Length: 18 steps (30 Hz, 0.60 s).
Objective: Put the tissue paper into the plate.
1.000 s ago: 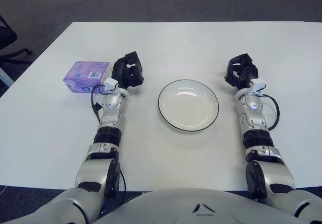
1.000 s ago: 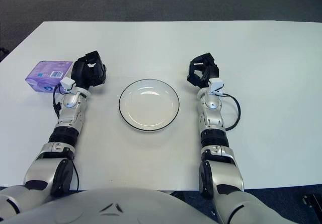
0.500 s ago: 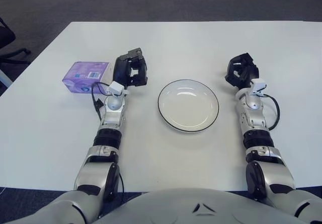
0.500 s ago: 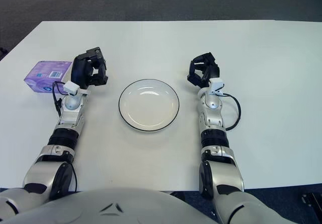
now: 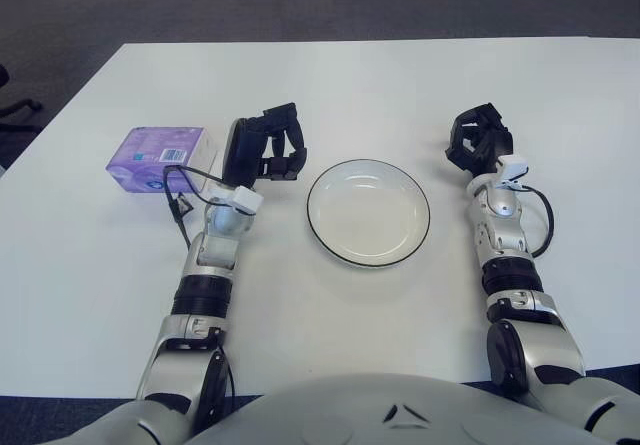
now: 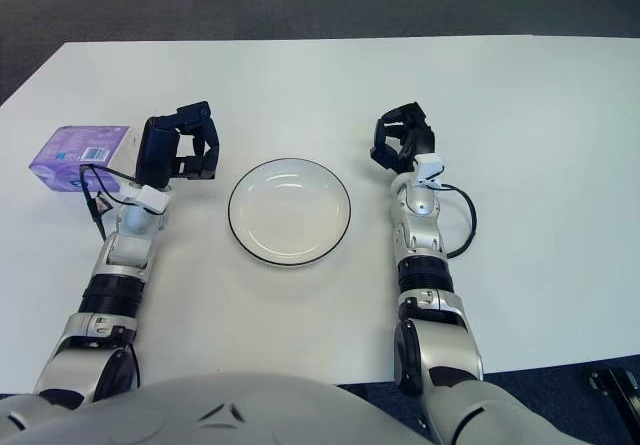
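- Since the tissue pack (image 5: 158,158) lies on the left part of the white table (image 5: 330,85), well apart from the plate (image 5: 368,212), it is the thing from which the coming move must be judged.
- It is seen as a small purple packet lying flat, with its long axis running left to right, roughly parallel to the near table edge.
- Just to its right the left hand (image 5: 264,147) is found, raised a little above the table, with the fingers (image 5: 291,151) spread and pointing to the right, towards the plate; nothing is held in it.
- From this hand the pack therefore lies to the left, on the back side of the hand and not on the finger side; a small gap is seen between them, so they are not touching.
- It is judged that the hand must be turned or carried leftward over the pack before a grasp can be made, and that the short sides of the pack would be the easier ones to close on.
- Between the two hands the plate is placed, empty, at the middle of the table.
- On the far right the right hand (image 5: 478,142) is parked on the table with its fingers curled and holding nothing; it is much farther from the pack, so the left hand is the nearer one for this task.
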Tool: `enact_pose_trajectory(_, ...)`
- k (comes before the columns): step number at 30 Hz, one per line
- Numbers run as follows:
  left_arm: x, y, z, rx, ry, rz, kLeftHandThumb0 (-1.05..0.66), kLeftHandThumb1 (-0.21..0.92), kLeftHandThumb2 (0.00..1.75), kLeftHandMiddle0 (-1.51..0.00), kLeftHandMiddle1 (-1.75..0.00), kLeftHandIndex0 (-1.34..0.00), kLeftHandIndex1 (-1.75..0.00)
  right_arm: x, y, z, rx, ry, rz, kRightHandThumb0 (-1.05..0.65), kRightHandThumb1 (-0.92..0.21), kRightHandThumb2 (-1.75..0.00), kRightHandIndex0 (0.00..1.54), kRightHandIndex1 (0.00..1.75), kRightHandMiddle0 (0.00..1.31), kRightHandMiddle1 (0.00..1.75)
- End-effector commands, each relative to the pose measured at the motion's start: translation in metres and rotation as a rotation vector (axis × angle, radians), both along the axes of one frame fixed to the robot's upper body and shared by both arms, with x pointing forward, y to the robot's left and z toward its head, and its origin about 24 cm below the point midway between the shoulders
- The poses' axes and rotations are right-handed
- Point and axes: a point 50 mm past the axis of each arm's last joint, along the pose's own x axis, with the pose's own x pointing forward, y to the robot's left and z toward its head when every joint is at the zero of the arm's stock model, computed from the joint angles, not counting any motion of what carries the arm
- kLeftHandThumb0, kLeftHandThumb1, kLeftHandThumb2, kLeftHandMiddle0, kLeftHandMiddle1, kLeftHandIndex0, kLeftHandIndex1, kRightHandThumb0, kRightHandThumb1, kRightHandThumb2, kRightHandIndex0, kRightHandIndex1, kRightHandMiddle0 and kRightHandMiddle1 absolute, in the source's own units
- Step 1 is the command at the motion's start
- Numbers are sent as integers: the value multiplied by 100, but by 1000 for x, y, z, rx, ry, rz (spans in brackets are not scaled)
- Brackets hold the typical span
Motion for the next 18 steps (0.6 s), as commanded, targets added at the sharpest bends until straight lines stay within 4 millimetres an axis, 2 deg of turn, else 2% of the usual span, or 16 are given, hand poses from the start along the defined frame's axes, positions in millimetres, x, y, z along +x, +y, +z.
enact_pose_trajectory(1, -17, 28, -27, 113, 92, 138, -46, 38, 126, -129, -175, -66, -175, -48, -7, -77, 65, 269, -57, -41, -56, -101, 67, 172, 43, 175)
enact_pose_trajectory(7, -21, 42, -13, 186, 25, 201, -47, 36, 126, -122, -175, -59, -175, -49, -6, -77, 66, 269, -58, -41, -55, -101, 66, 172, 43, 175)
enact_pose_trajectory(9, -24, 47, -7, 222, -13, 226, -46, 37, 125, -115, -175, -57, -175, -49, -6, -77, 66, 270, -58, -41, -55, -101, 66, 172, 43, 175)
enact_pose_trajectory(13, -29, 55, -1, 281, -56, 262, -45, 43, 117, -84, -175, -52, -175, -49, -6, -78, 67, 271, -60, -41, -55, -101, 66, 172, 43, 175)
enact_pose_trajectory(15, -33, 59, 2, 315, -77, 282, -42, 53, 104, -59, -175, -45, -175, -49, -5, -78, 68, 271, -60, -41, -55, -101, 66, 172, 43, 175)
enact_pose_trajectory(18, -37, 64, 5, 365, -83, 309, -40, 64, 90, -42, -163, -37, -175, -49, -5, -78, 69, 273, -60, -41, -55, -101, 67, 172, 43, 175)
